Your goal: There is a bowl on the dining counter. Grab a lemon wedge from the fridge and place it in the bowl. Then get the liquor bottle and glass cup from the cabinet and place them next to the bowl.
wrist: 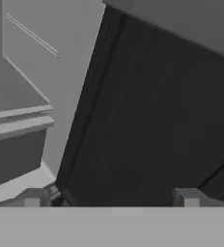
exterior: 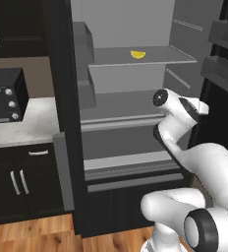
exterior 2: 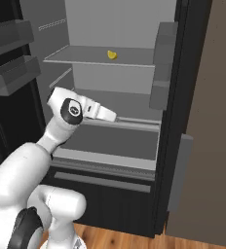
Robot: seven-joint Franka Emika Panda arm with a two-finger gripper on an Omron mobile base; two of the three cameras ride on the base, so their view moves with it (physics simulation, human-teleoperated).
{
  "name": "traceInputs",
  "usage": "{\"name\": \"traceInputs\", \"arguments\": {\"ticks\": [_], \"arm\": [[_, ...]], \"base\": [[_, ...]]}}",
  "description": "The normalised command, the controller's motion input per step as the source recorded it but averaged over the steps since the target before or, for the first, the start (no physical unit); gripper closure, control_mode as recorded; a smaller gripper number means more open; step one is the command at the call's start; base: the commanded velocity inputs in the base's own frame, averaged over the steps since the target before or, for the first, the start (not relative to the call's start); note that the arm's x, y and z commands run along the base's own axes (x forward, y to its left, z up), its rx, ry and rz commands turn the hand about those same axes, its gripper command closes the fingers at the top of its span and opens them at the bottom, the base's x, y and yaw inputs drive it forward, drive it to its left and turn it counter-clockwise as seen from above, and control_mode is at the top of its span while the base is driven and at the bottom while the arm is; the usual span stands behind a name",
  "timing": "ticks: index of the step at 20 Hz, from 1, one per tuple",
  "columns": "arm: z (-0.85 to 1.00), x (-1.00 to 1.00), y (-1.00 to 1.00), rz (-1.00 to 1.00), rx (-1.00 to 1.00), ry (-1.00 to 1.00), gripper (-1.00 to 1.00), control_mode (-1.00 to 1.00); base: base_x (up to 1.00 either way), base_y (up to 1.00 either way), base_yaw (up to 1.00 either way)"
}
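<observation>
On the fridge (exterior: 126, 142) shelf, lemon wedge (exterior: 138, 54), gripper (wrist: 109, 198) spread wide, tips cut off.

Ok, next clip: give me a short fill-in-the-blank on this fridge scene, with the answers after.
1. The fridge stands with its doors ____.
2. The lemon wedge lies on the fridge's ____ shelf.
3. The gripper has its jaws ____ and holds nothing.
4. On the counter left of the fridge sits a black ____.

Missing words: open; top; open; toaster oven
</observation>
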Motion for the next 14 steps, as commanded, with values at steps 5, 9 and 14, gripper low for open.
{"name": "traceInputs", "arguments": {"ticks": [5, 9, 14], "arm": [[0.54, 0.0, 0.49, 0.57, 0.37, 0.43, -1.0, -1.0], [0.45, 0.0, 0.49, 0.45, 0.34, 0.29, -1.0, -1.0], [0.38, -0.14, 0.51, 0.27, 0.25, 0.1, -1.0, -1.0]], "base": [[0.0, 0.0, 0.0], [0.0, 0.0, 0.0], [0.0, 0.0, 0.0]]}}
